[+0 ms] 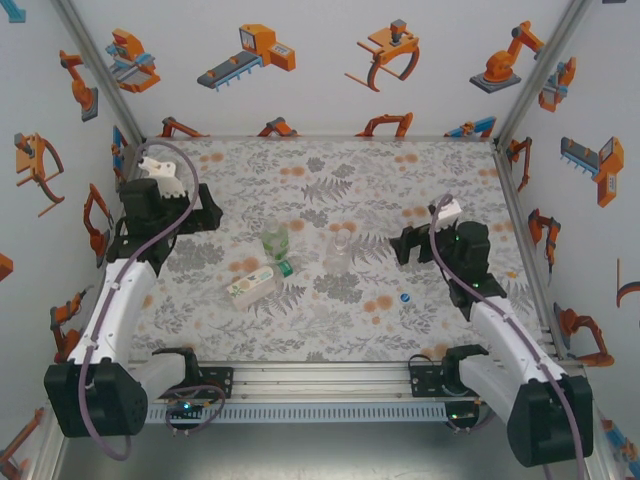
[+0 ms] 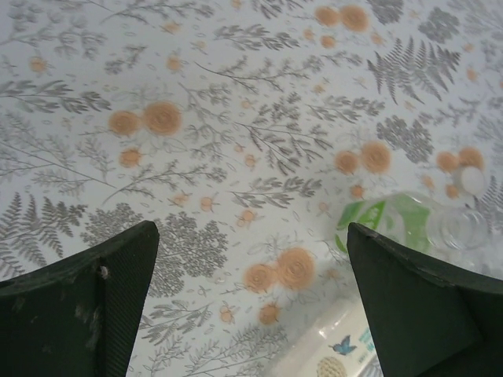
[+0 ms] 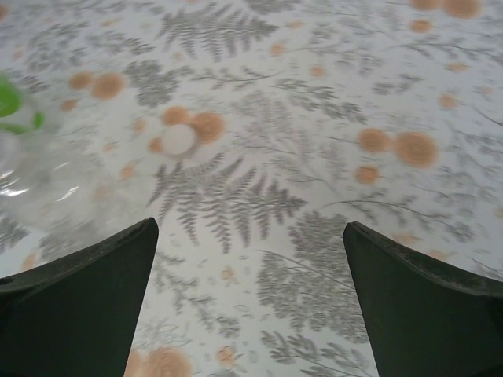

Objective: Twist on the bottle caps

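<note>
Three bottles sit mid-table. The translucent green bottle [image 1: 275, 243] [image 2: 387, 219] and the clear bottle [image 1: 340, 251] [image 2: 458, 228] [image 3: 45, 182] stand upright. The labelled bottle [image 1: 250, 286] [image 2: 339, 352] lies on its side, with a green cap [image 1: 286, 267] at its right end; whether that cap is on the neck I cannot tell. A blue cap [image 1: 404, 297] lies loose on the table to the right. A small white round cap [image 3: 178, 139] [image 2: 471, 179] lies beyond the clear bottle. My left gripper [image 1: 207, 216] [image 2: 251, 236] is open, left of the bottles. My right gripper [image 1: 405, 245] [image 3: 250, 229] is open and holds nothing, right of the clear bottle.
The floral table cover [image 1: 330, 320] runs to aluminium rails at the front [image 1: 320, 375] and walls on the other three sides. Bare cover lies between the bottles and the front rail.
</note>
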`<action>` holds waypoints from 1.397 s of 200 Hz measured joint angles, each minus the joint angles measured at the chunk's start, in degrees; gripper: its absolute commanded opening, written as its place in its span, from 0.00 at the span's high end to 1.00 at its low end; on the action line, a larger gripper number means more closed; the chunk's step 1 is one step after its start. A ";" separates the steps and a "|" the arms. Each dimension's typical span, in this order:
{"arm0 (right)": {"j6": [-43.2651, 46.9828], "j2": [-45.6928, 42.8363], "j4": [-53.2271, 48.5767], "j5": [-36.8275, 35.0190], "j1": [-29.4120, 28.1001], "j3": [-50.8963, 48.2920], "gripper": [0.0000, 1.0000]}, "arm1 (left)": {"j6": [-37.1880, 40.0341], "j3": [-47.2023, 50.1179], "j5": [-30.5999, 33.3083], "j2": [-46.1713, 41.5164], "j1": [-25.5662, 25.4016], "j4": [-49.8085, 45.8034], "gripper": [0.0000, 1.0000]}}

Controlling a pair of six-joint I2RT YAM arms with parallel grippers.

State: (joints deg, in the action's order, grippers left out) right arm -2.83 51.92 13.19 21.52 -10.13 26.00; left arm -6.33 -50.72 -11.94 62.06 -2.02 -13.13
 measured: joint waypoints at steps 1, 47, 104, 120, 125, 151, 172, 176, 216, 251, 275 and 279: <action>0.04 -0.09 -0.07 0.09 -0.20 0.00 0.10 | 0.02 0.04 -0.15 -0.04 0.00 -0.24 0.03; 3.21 -0.57 0.39 5.20 -11.08 -0.94 0.10 | 0.00 1.77 -2.84 -0.52 -0.09 -2.45 0.03; 6.86 12.02 10.03 6.58 -16.81 -1.22 0.09 | 0.02 1.77 -3.08 -0.50 -0.09 -2.69 0.03; 7.43 16.15 14.25 7.45 -17.68 -1.22 0.09 | 0.02 1.77 -3.06 -0.50 -0.09 -2.78 0.03; 7.61 17.38 15.56 7.74 -17.92 -1.22 0.09 | 0.02 1.77 -3.04 -0.50 -0.09 -2.78 0.03; 8.13 23.87 22.08 9.22 -18.95 -1.07 0.09 | 0.02 1.77 -2.84 -0.50 -0.09 -2.80 0.03; 8.48 28.61 25.33 9.99 -19.54 -0.07 0.09 | 0.02 1.77 -2.75 -0.50 -0.09 -2.80 0.03; 8.50 29.42 25.92 10.19 -19.65 0.24 0.09 | 0.04 1.77 -2.69 -0.50 -0.09 -2.82 0.03; 8.11 35.08 32.46 11.65 -19.91 3.10 0.13 | 0.02 1.79 -2.60 -0.50 -0.17 -2.82 0.03; 6.97 37.94 36.33 12.35 -20.39 3.48 0.16 | 0.04 1.79 -2.34 -0.50 -0.20 -2.82 0.03; 6.32 39.34 37.94 12.57 -20.55 3.54 0.21 | 0.20 1.84 -2.05 -0.50 -0.20 -2.82 0.03; 6.25 39.58 38.21 12.57 -20.57 3.54 0.22 | 0.22 1.88 -2.03 -0.50 -0.20 -2.82 0.03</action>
State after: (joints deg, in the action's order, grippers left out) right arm 3.42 91.50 51.40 34.09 -30.70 29.54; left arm -6.11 -48.84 -13.98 61.56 -2.22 -15.94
